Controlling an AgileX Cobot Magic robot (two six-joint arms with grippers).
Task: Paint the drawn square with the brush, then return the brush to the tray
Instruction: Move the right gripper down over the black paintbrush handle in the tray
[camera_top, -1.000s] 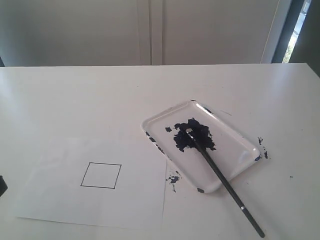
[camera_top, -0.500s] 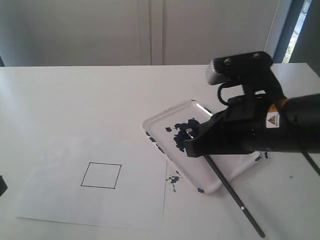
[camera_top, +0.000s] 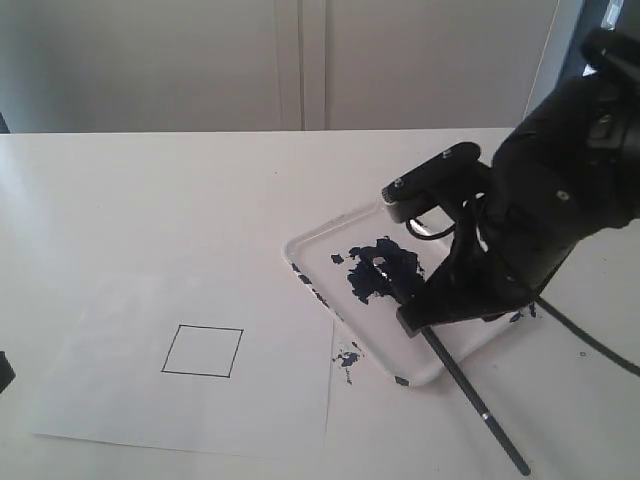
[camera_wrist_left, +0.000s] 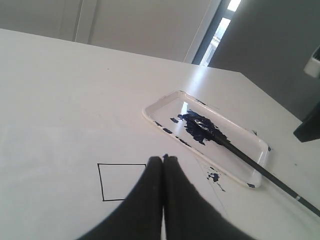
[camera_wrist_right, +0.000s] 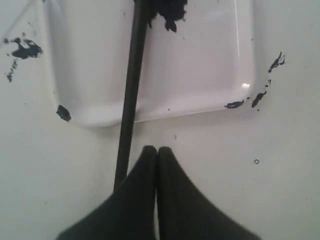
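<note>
The drawn square (camera_top: 202, 351) (camera_wrist_left: 122, 181) is a thin black outline with a white centre on a paper sheet. The brush (camera_top: 470, 390) (camera_wrist_left: 260, 170) (camera_wrist_right: 131, 90) lies with its blue tip in the tray's paint blotch and its black handle sticking out over the tray's near edge onto the table. The tray (camera_top: 330, 240) (camera_wrist_left: 235, 134) (camera_wrist_right: 200, 75) sits right of the paper. My right gripper (camera_top: 420, 318) (camera_wrist_right: 157, 150) is shut and empty, hovering beside the handle just past the tray's edge. My left gripper (camera_wrist_left: 163, 159) is shut and empty, raised well above the table.
The white paper sheet (camera_top: 200, 410) lies at the front left of the white table. Blue paint splatters mark the table beside the tray (camera_top: 347, 357) (camera_top: 525, 300). The right arm's bulk covers the tray's right half in the exterior view.
The right arm came into view over the tray, then shifted right and tilted down, so more of the paint blotch shows. The brush, tray and square have not moved.
</note>
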